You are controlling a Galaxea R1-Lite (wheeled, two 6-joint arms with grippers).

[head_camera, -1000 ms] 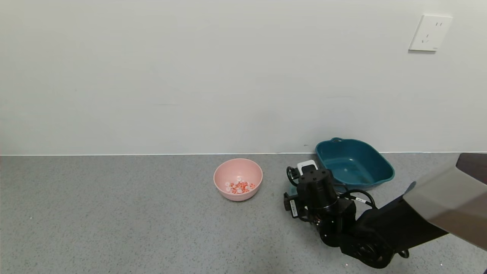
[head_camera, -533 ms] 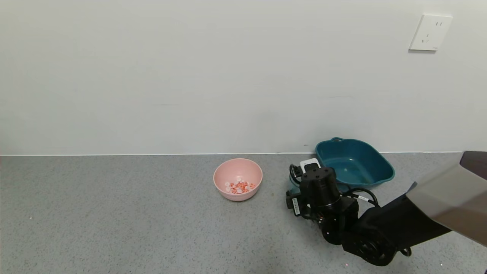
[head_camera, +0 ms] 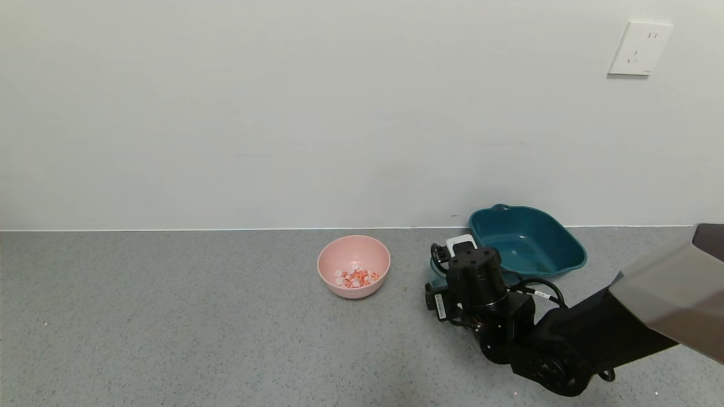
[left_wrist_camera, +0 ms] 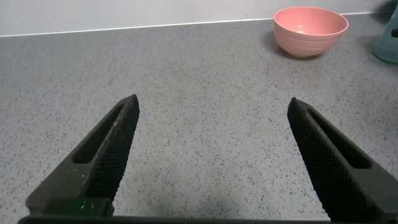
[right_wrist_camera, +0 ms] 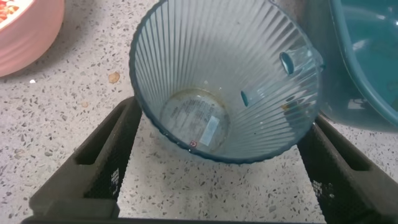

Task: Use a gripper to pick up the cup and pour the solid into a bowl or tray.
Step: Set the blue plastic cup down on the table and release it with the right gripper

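The teal ribbed cup (right_wrist_camera: 224,93) stands upright and empty on the grey counter, between the spread fingers of my right gripper (right_wrist_camera: 221,115). The fingers flank its lower wall, and the gripper is open. In the head view the right wrist (head_camera: 474,277) covers nearly all of the cup, just left of the tray. The pink bowl (head_camera: 353,265) sits to the left and holds the red-orange and white solid (head_camera: 356,277). The bowl's edge also shows in the right wrist view (right_wrist_camera: 25,37). My left gripper (left_wrist_camera: 212,102) is open and empty over bare counter, with the bowl (left_wrist_camera: 310,31) farther off.
A dark teal tray (head_camera: 526,240) with a handle stands against the wall right behind the cup, and shows in the right wrist view (right_wrist_camera: 367,56). A small crumb (right_wrist_camera: 114,77) lies on the counter beside the cup. The wall runs along the counter's back edge.
The right wrist has risen slightly, then nearly stopped. The bowl and the solid have not moved.
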